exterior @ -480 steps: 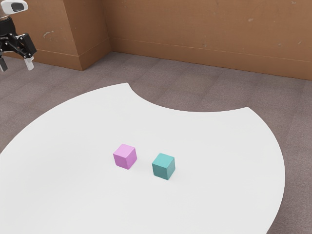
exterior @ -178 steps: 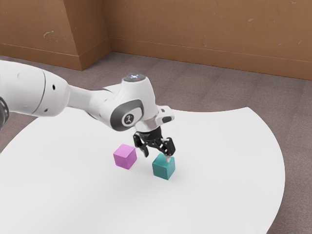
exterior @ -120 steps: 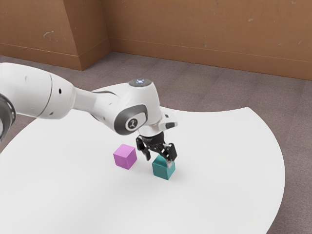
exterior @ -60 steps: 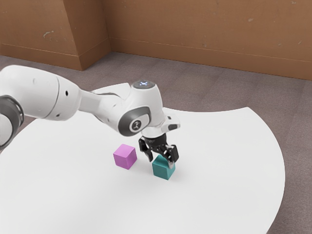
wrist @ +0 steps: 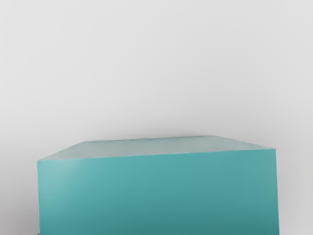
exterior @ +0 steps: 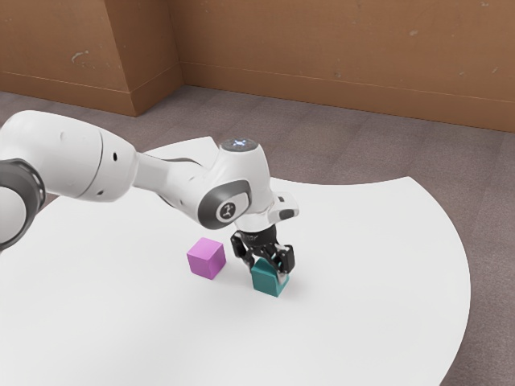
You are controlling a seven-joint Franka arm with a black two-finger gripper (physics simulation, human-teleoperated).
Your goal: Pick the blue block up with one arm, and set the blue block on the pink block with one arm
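The blue block (exterior: 266,282), teal in colour, rests on the white table (exterior: 370,241) to the exterior view's right of the pink block (exterior: 206,258). My black gripper (exterior: 265,268) has come down over the blue block, with one finger on each side of its upper part. The fingers stand apart and I see no squeeze on the block, so the gripper is open. In the wrist view the blue block (wrist: 156,191) sits large and close just under my hand, on the white surface. A small gap separates the two blocks.
The table has a curved cut-out at its far edge (exterior: 306,181). Brown walls (exterior: 338,48) and a grey floor (exterior: 483,185) lie beyond it. Bare white tabletop surrounds both blocks.
My arm swung in from the upper left and stopped over the blue block. Over the last second the hand dropped, so the fingers now straddle the block. Neither block has moved.
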